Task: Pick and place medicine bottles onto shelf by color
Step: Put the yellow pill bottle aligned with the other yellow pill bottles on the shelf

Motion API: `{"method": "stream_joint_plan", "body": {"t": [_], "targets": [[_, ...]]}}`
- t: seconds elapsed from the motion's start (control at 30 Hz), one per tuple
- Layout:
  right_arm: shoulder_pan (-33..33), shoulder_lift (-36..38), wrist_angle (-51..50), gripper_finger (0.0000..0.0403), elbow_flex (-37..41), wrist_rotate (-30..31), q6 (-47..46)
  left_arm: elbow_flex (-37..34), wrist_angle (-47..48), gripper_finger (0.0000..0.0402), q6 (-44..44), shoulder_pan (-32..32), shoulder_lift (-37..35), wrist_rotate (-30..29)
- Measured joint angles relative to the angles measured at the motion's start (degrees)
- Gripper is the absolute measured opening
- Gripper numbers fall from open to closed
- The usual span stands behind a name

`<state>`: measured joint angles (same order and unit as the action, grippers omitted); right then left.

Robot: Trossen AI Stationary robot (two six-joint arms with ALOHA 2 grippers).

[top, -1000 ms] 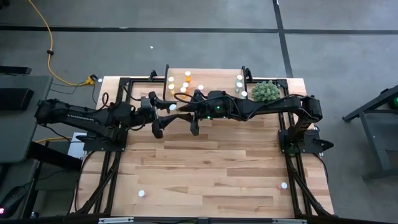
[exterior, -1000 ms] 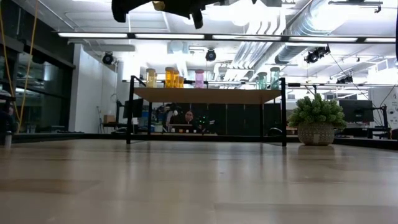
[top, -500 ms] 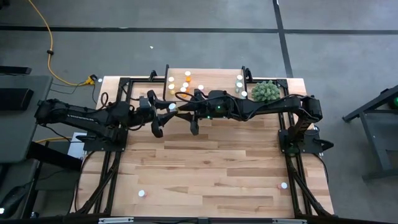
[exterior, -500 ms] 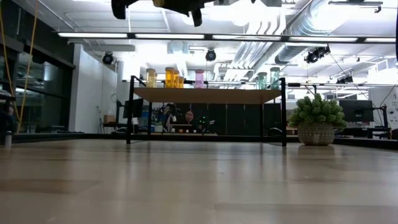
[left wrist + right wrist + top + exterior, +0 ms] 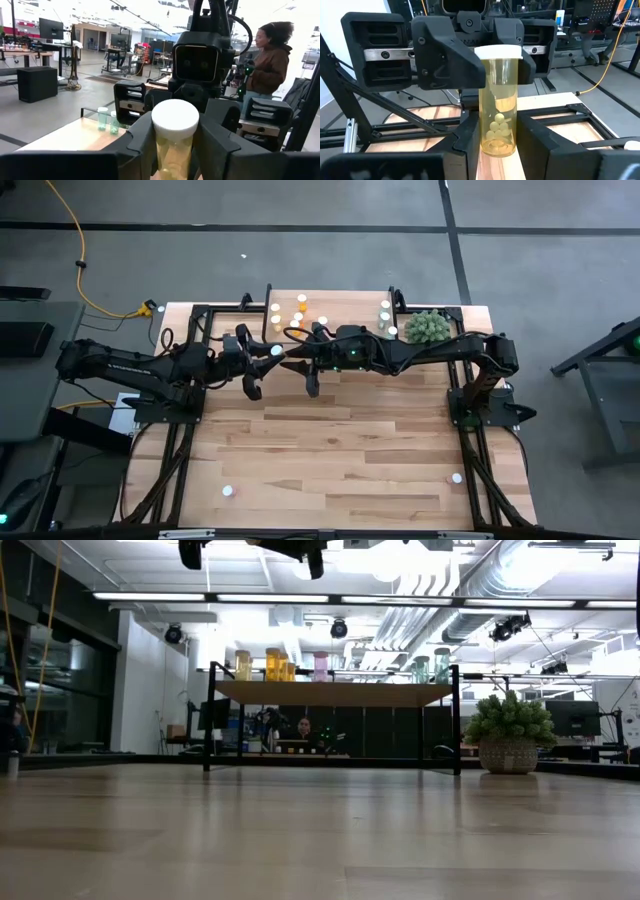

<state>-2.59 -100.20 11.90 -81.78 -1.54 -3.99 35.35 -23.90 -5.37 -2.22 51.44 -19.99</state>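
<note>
Standing upright, yellow bottle [image 5: 498,100] sits between both grippers' fingers [image 5: 445,60].

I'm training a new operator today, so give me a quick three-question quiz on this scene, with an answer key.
1. True or false: the shelf has no bottles on it.
2. The bottle held in midair is: A pink, B yellow, C teal.
3. Which pincer is clamped on that bottle's lower body?

Key: 1 false, several stand on it. 2 B. 3 the right pincer.
</note>
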Motion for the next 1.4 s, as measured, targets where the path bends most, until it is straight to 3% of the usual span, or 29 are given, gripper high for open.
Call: {"method": "stream_joint_plan", "body": {"t": [0.67,1.07,1.2,1.4], "targets": [[0.00,0.00,0.00,0.0101,0.00,0.01,1.76,0.00,0.04,0.0102,0.17,0.00,0.00,-0.13],[0.00,0.01,-0.35,0.0220,0.02,1.78,1.43,0.00,0.09,0.0101,0.22,-0.02,0.00,-1.90],[-0.06,0.13,-1.81,0.0235,0.02,2.36,1.46,0.00,0.21,0.0101,1.55,0.00,-0.24,-3.12],[-1.23,1.50,-6.85,0.0236,0.09,2.65,1.73,0.01,3.24,0.0101,4.48,0.00,-4.96,-10.76]]}}
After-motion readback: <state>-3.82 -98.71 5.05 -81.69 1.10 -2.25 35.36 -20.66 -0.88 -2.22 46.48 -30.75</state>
